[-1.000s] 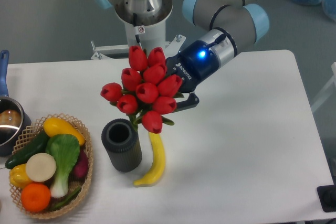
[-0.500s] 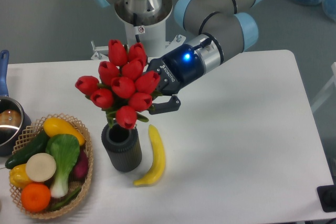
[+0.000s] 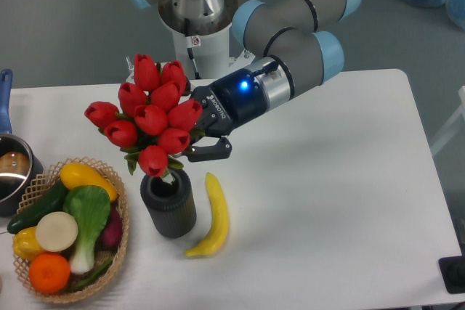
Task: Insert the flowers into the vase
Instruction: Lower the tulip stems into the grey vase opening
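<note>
The flowers (image 3: 149,115), a tight bunch of glossy red tulip buds with green leaves, are held tilted to the left above the vase (image 3: 168,202). The stem ends sit at the vase's open mouth; I cannot tell how far inside they reach. The vase is a short dark ribbed cylinder standing upright on the white table. My gripper (image 3: 195,147) is shut on the flowers' stems just right of the bunch, one dark finger (image 3: 211,152) showing below the buds. The other finger is hidden behind the flowers.
A yellow banana (image 3: 213,215) lies right beside the vase. A woven basket (image 3: 122,212) with vegetables and fruit stands left of the vase. A blue-handled pot (image 3: 10,168) is at the left edge. The robot base (image 3: 197,23) stands behind.
My gripper has carried the flowers leftward, from right of the vase to directly over its mouth. The vase, banana and basket have not moved.
</note>
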